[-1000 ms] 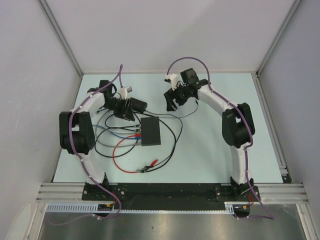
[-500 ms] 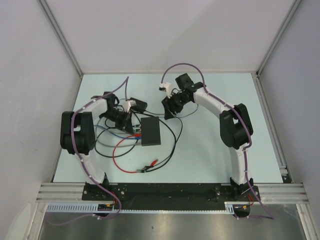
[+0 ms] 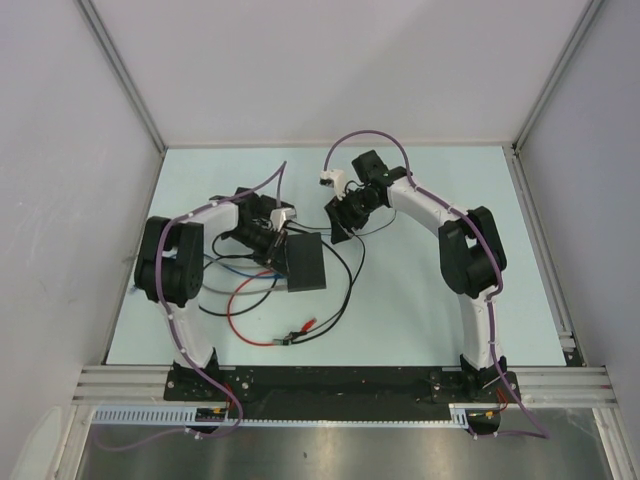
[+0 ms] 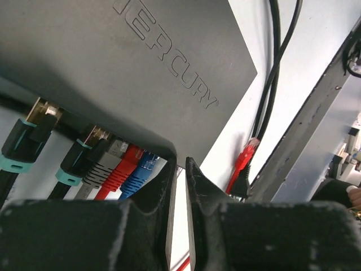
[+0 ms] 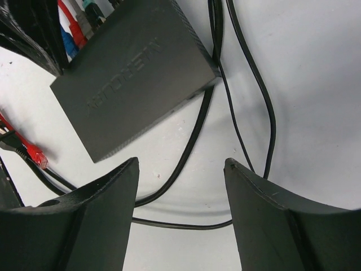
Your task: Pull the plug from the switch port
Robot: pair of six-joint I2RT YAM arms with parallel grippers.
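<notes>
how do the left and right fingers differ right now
The left gripper has its fingers nearly together, only a slit between; the right gripper has them partly open. The left sits at the plugged edge of the switch; the right hangs clear of it, above black cables. Both are black.
</notes>
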